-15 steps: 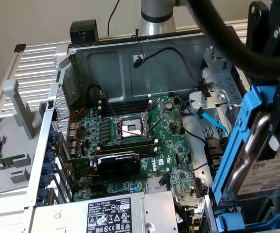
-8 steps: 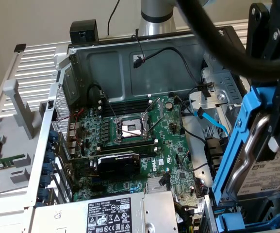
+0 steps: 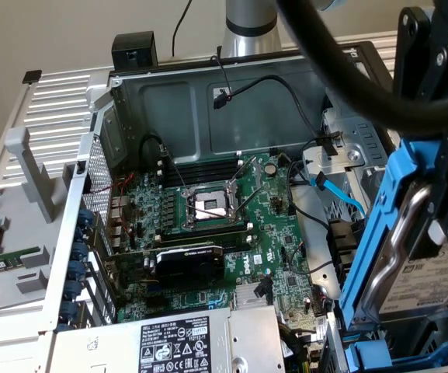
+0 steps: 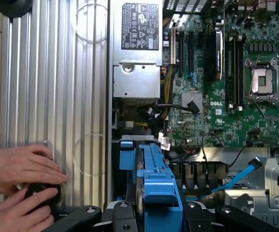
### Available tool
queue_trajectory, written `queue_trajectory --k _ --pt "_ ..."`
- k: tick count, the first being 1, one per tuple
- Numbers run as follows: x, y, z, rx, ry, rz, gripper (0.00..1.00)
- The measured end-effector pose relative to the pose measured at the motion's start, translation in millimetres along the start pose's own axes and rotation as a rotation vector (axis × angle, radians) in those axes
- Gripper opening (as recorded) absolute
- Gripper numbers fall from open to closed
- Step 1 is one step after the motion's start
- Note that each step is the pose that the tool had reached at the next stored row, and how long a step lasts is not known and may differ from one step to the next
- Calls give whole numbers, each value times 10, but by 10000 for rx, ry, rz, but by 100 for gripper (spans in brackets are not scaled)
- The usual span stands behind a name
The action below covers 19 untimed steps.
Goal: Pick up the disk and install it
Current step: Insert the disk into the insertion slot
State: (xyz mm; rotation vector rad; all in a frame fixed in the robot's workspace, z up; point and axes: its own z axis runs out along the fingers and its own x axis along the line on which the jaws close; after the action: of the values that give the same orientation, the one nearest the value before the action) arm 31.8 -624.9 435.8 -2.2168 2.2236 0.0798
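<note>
Since the black two-fingered gripper [image 4: 154, 215] is clamped on the rectangular silver-grey metal disk [image 3: 428, 281] in its bright blue plastic carrier frame, the pick-up looks done and installing is the step in hand. The disk hangs on edge just beside the green motherboard [image 3: 208, 225] on the exterior view's right, near the silver metal drive cage [image 3: 346, 151]. Seating it, I judge, calls for squaring the frame with its bay and clearing the thin blue cable [image 3: 338, 192] beside the motherboard.

A ribbed silver bench [image 4: 52, 87] carried the open computer case [image 3: 185, 109], laid on its side. Beside the case stood a grey parts holder [image 3: 29, 167]; a person's hands [image 4: 18, 166] rested near the case.
</note>
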Motion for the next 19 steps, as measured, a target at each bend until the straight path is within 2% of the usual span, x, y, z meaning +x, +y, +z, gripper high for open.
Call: queue_trajectory --k 8,10,12,17,19 --pt "-5 20 14 28 1 54 37" --pt "-5 21 18 77 2 56 37" --pt "-6 24 21 158 2 53 37" --pt "-7 38 27 164 4 52 37" --pt "-11 53 29 203 4 53 37"
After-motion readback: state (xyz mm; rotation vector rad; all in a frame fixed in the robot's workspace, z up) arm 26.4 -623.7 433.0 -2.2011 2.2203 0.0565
